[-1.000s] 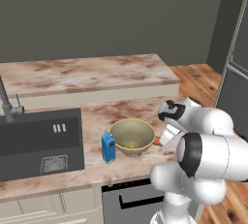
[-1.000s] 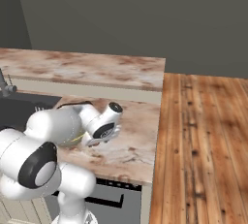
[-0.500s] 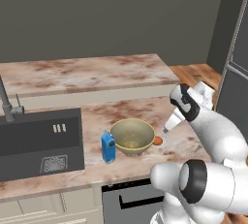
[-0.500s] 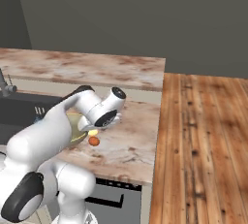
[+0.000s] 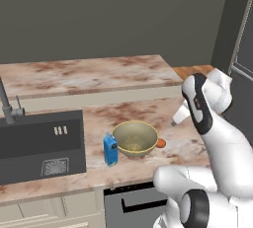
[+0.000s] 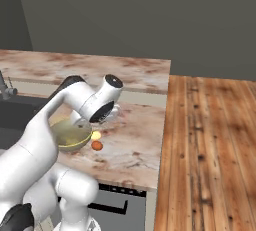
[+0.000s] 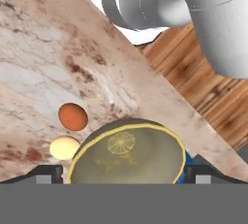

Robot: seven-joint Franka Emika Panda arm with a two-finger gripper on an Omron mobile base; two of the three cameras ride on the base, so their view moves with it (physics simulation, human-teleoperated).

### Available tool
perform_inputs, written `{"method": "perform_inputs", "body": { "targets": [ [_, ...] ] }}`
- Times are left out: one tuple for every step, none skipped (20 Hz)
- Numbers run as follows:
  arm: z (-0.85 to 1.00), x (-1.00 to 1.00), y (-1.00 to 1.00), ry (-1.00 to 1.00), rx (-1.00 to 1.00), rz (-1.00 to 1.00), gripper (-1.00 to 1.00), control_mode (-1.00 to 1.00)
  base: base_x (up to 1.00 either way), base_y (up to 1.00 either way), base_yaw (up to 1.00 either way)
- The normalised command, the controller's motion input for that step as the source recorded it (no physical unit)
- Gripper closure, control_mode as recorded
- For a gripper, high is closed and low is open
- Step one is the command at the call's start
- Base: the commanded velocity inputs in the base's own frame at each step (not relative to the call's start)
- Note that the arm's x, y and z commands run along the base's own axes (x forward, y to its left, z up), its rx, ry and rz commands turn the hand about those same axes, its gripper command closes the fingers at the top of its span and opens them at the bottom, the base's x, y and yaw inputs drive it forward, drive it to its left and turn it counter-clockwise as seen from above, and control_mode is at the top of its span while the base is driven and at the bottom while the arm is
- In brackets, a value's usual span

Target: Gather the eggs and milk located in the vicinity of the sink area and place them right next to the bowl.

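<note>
The yellowish-olive bowl (image 5: 135, 138) stands on the marble counter, right of the black sink (image 5: 39, 145). The blue milk (image 5: 110, 149) carton stands upright against the bowl's left side. Both eggs lie on the bowl's right side: the reddish-brown egg (image 6: 97, 145) and the cream egg (image 6: 96, 135) sit close together near its rim. In the hand view the brown egg (image 7: 73, 116) and cream egg (image 7: 64, 147) lie left of the bowl (image 7: 128, 155). My gripper (image 7: 125, 173) hangs open above the bowl, well clear of the counter, holding nothing. From the left base view the gripper (image 5: 179, 117) is up and right of the bowl.
A grey faucet (image 5: 7, 106) rises at the sink's back left. A raised counter ledge (image 5: 89, 74) runs behind the work surface. The counter ends at the right above a wood floor (image 6: 210, 140). A dark tall appliance (image 5: 242, 49) stands far right.
My arm has lifted up and back from the counter at the bowl's right. The reddish-brown egg, partly hidden by the hand a second ago, now lies uncovered beside the bowl.
</note>
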Motion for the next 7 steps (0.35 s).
{"method": "perform_inputs", "body": {
  "targets": [
    [0.24, -0.45, 0.49, -0.21, -0.13, 0.05, -1.00, -1.00, 0.00, 0.00, 0.00],
    [0.15, -0.51, 0.58, -0.29, -0.18, 0.11, -1.00, -1.00, 0.00, 0.00, 0.00],
    [0.09, -0.46, 0.59, -0.30, -0.19, 0.12, -1.00, -1.00, 0.00, 0.00, 0.00],
    [0.09, -0.42, 0.61, -0.36, -0.22, 0.13, -1.00, -1.00, 0.00, 0.00, 0.00],
    [0.06, -0.40, 0.66, -0.32, -0.24, 0.13, -1.00, -1.00, 0.00, 0.00, 0.00],
    [0.06, -0.36, 0.66, -0.31, -0.24, 0.13, -1.00, -1.00, 0.00, 0.00, 0.00],
    [0.03, -0.31, 0.72, -0.31, -0.26, 0.13, -1.00, -1.00, 0.00, 0.00, 0.00]
  ]
}}
